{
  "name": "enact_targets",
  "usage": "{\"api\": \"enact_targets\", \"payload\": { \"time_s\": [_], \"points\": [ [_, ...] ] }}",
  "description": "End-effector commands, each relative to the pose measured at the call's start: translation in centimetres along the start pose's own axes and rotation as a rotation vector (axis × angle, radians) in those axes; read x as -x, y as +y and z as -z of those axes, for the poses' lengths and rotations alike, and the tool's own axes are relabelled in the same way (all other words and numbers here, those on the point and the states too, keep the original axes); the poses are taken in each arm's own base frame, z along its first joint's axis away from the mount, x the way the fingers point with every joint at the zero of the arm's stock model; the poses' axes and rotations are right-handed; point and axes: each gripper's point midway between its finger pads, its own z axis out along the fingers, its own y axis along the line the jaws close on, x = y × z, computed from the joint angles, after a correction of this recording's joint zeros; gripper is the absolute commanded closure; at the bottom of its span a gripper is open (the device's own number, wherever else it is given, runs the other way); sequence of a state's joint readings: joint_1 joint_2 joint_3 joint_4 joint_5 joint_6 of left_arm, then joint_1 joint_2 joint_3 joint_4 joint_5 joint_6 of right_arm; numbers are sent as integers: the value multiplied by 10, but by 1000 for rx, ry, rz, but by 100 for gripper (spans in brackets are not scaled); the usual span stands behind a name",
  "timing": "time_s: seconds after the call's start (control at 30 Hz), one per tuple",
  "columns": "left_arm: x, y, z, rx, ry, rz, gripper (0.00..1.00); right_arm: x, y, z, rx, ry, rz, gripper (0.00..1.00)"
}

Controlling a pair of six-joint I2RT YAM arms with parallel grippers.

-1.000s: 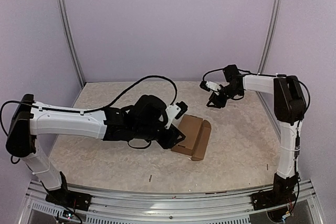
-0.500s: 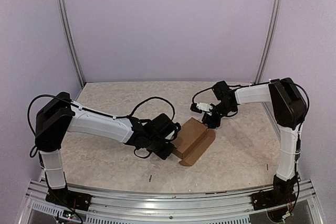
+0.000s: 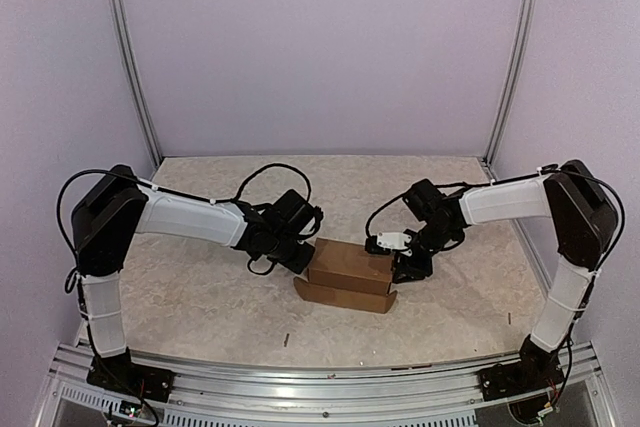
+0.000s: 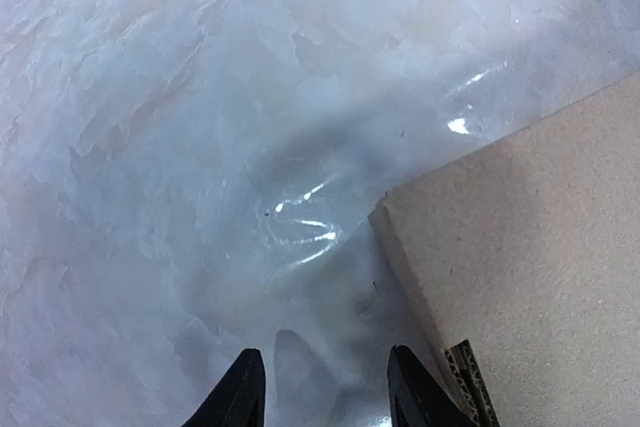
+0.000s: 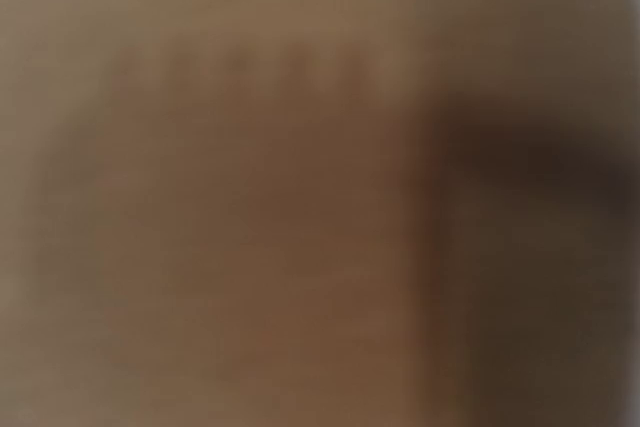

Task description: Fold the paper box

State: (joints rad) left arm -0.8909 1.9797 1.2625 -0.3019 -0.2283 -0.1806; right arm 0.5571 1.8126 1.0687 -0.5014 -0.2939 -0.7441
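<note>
From above, the paper box (image 3: 348,265) lies on the bench (image 3: 200,297) about midway between the two arms, long side running across, with a flatter layer of cardboard showing along its near edge. The left arm (image 3: 190,219) reaches in so that the left jaws sit at the box's left end, and the right arm (image 3: 500,202) brings the right jaws against the box's right end. In the left wrist view, two dark fingertips (image 4: 245,399) stand apart with only bare bench (image 4: 200,97) between them, so the left jaws are open and grip nothing. A corner of the box (image 4: 520,247) lies just right of them. The right wrist view is a brown blur, apparently cardboard (image 5: 260,207) pressed close, so I cannot tell how the right jaws stand.
</note>
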Motion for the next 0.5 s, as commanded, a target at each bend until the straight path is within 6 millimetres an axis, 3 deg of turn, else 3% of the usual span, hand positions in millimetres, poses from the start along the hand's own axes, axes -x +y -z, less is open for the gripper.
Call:
{"api": "enact_targets", "payload": {
  "time_s": [0.0, 0.23, 0.37, 0.47],
  "points": [
    [13, 6, 3, 1, -71, -15, 58, -10, 10, 14, -17, 45, 43, 55],
    [1, 28, 31, 64, -109, 47, 52, -9, 6, 44, -26, 93, 80, 54],
    [-12, 31, 55, 64, -152, 145, 50, 10, -8, 72, -93, 71, 142, 50],
    [-11, 14, 75, 10, -231, 161, 49, 37, -33, 82, -189, -2, 148, 45]
  ]
}}
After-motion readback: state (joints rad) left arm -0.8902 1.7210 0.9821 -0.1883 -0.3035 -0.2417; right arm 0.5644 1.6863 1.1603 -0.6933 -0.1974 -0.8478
